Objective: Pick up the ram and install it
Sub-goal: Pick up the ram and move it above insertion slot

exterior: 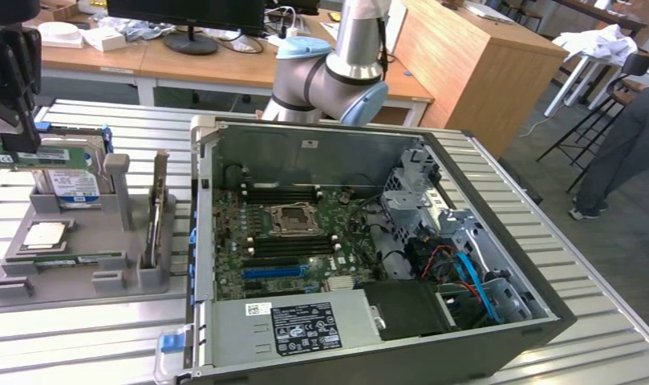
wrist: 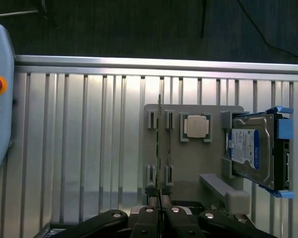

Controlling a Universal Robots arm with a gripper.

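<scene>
Above the grey tray (wrist: 193,161), the ram (wrist: 159,148) tight in the pincer (wrist: 159,201).

My pincer (exterior: 19,148), pinching the ram (exterior: 9,158), hangs above the tray (exterior: 89,285) on the table (exterior: 89,337). On the tray sit the hard drive (exterior: 73,183) and the CPU chip (exterior: 44,234) just beside it; an expansion card (exterior: 156,212) stands upright at the tray's edge nearest the computer case (exterior: 302,152), which lies on the exterior view's right of the tray.

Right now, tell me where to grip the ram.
By its long top edge, from above, clamping the two flat faces: the ram is a thin board on edge. The gripper is shut on it that way.
</scene>
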